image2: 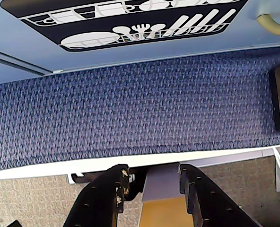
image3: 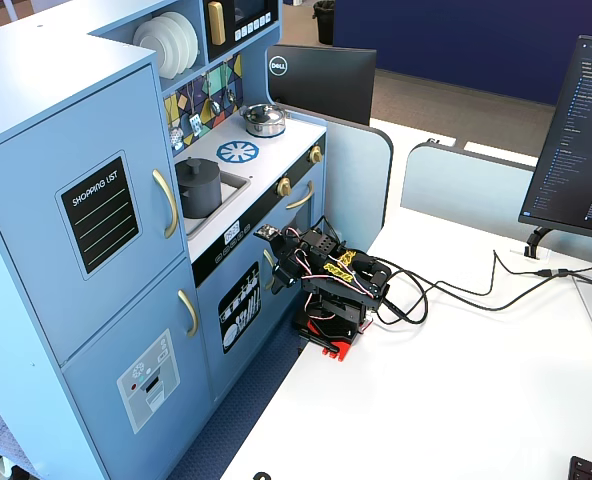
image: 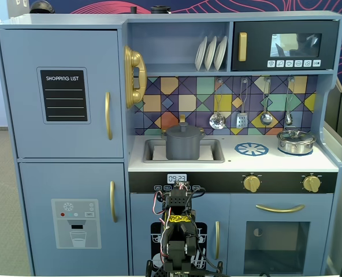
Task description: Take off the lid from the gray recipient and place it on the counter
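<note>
Gray lid (image: 183, 128) on its pot, well above the empty gripper (image2: 152, 182).

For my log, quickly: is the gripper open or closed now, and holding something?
Gripper: open, holding nothing, folded low, far from the lid.

arm body (image3: 331, 280): black plastic links, blocky servo housings stacked one on another
marking: yellow band with dark pattern on the upper link (image: 179, 219)
wiring: thin red, white and black leads looping over the top joint (image: 181, 187) (tangled rather than bundled)
base (image3: 326, 345): red mount under the black frame
gripper (image2: 152, 177): two black fingers (image2: 104, 198) with small round screw holes, pale scuffed edges on the inner faces
</note>
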